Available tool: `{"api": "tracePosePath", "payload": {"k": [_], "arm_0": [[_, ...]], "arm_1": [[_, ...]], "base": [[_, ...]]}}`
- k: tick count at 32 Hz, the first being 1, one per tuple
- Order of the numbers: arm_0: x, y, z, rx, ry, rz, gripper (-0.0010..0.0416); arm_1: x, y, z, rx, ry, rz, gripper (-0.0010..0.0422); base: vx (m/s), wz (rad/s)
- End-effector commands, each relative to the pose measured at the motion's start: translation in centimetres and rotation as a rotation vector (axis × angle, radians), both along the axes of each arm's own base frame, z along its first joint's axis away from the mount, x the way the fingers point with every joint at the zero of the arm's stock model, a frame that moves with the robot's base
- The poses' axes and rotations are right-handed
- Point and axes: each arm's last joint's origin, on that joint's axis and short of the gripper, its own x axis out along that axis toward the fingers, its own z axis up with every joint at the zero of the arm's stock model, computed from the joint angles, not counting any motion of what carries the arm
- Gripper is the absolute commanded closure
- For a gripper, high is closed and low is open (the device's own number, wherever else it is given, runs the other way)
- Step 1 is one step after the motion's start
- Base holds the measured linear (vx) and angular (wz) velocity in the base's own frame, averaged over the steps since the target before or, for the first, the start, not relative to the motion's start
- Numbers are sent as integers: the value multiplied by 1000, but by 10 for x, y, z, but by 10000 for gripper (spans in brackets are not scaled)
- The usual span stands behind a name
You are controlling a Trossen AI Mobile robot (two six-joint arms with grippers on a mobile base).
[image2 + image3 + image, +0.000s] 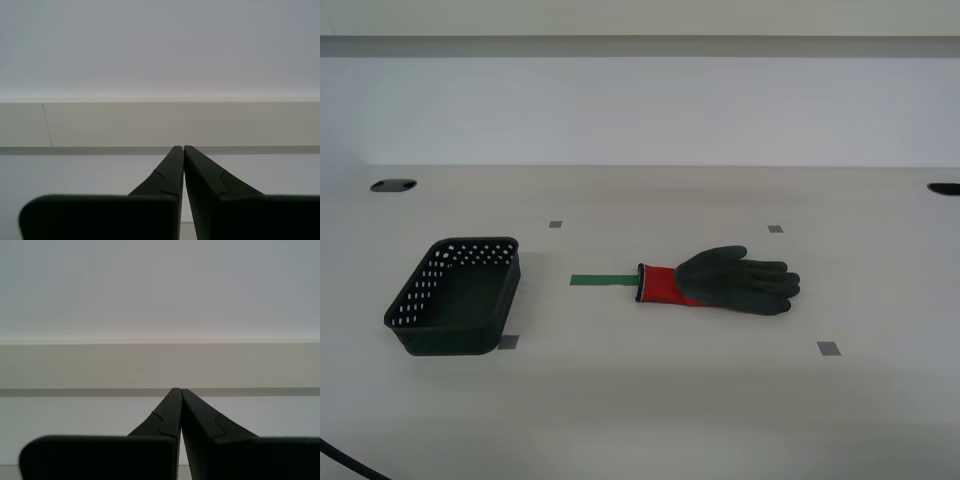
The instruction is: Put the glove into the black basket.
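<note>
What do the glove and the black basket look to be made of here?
The glove: dark grey, matte palm and fingers that look like a rubbery coating, with a bright red cuff that seems knitted fabric. The black basket: probably moulded plastic, going by its rows of small holes in the walls and slight sheen.

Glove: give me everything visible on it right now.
The glove lies flat on the pale table, alone, toward the exterior view's right. Its hand part is dark grey and looks rubbery, with the fingers together pointing to that view's right; the cuff is bright red knit with a dark edge, facing left. A green tape strip runs up to the cuff's end. The black basket sits apart, farther left. No end effector touches it; the glove appears in neither wrist view.
</note>
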Motion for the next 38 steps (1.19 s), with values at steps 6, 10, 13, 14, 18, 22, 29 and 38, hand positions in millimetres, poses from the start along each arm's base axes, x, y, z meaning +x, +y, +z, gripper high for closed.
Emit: {"api": "tracePosePath", "payload": {"k": [6, 10, 13, 14, 18, 22, 29, 38], "arm_0": [[0, 0, 1, 0, -4, 0, 405], [0, 0, 1, 0, -4, 0, 405], [0, 0, 1, 0, -4, 0, 405], [0, 0, 1, 0, -4, 0, 405], [0, 0, 1, 0, -4, 0, 405], [0, 0, 1, 0, -4, 0, 405], [0, 0, 1, 0, -4, 0, 405], [0, 0, 1, 0, -4, 0, 405]], "arm_1": [[0, 0, 1, 1, -5, -2, 412], [0, 0, 1, 1, -4, -2, 412], [0, 0, 1, 1, -5, -1, 412], [0, 0, 1, 1, -4, -2, 412], [0, 0, 1, 1, -4, -2, 412], [0, 0, 1, 1, -4, -2, 412], [0, 0, 1, 1, -4, -1, 412], [0, 0, 1, 1, -4, -2, 412]], "base": [[0, 0], [0, 0], [0, 0], [0, 0], [0, 0], [0, 0], [0, 0], [0, 0]]}}
